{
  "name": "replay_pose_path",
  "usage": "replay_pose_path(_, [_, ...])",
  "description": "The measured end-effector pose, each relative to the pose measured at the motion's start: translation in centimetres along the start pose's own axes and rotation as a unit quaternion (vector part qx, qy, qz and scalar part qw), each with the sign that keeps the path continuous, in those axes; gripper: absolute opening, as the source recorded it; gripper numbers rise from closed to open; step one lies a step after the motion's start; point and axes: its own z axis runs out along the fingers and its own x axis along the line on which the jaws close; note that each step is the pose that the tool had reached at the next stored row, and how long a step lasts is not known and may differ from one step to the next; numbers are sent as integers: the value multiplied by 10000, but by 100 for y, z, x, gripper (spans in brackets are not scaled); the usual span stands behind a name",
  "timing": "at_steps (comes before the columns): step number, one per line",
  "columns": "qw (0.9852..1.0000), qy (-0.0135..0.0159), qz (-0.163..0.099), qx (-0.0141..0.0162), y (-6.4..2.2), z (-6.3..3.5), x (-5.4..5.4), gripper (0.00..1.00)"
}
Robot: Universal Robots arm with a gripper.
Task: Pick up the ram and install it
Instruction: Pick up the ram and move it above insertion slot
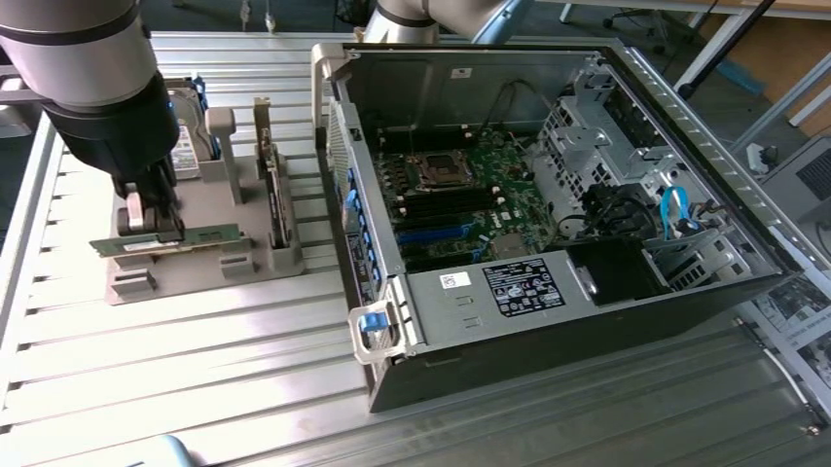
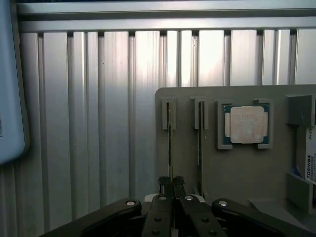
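tool [image 1: 156, 233] gripping ram [image 1: 208, 234] edge, case [image 1: 520, 360] apart

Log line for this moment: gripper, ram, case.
gripper: shut on ram | ram: on edge above grey fixture slot | computer case: open

Ram [image 1: 208, 233] above holder [image 1: 195, 279] beside case [image 1: 546, 345]

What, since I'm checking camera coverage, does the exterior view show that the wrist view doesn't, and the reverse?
Exterior view's extras: the open computer case with its motherboard, and the arm reaching down over the holder. Wrist view's extras: the square processor chip seated in a pocket of the holder. Shared: the slatted metal table, the grey holder, and the gripper shut on the thin green ram at the holder.
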Motion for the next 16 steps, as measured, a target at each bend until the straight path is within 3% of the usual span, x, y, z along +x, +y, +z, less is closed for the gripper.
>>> replay_pose_path(16, [10000,0,0,1,-1,-96,5,12])
